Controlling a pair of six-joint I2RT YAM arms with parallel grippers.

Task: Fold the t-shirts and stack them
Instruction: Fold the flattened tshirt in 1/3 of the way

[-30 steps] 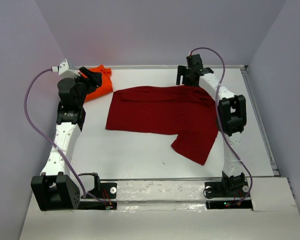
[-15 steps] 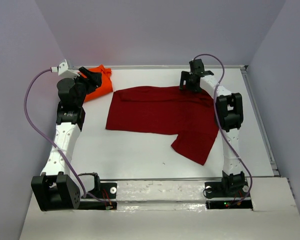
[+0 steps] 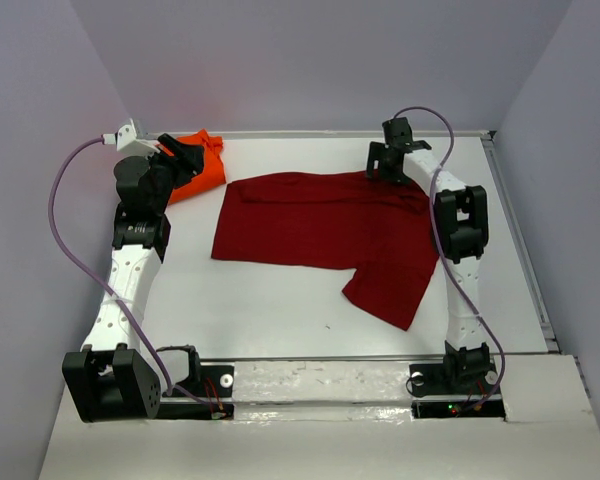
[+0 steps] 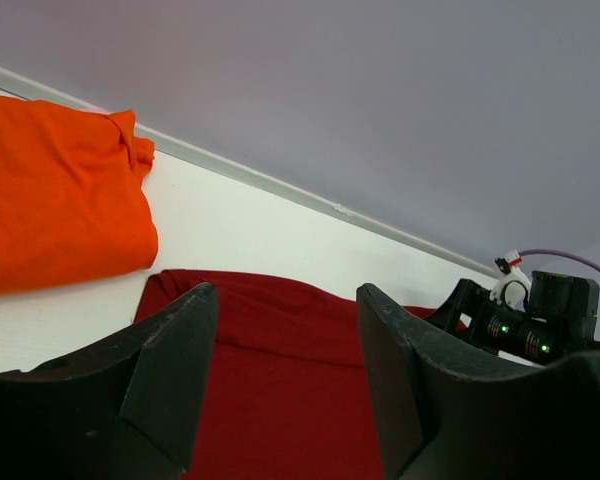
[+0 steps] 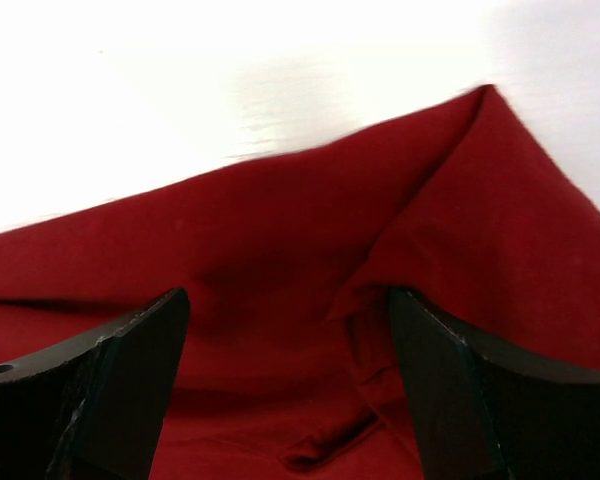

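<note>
Jaws wide apart and empty on both: right gripper over red shirt, left gripper near orange shirt.

Two matching arms: the left arm and the right arm both carry white links dotted with small holes, joined by chunky black joint housings. A lilac cable runs from a white plug on the left one, and a second lilac cable crowns the right. Black base blocks at the near edge. The left gripper shows matte black, wedge-shaped fingers, and green lights glow on the right wrist
</note>
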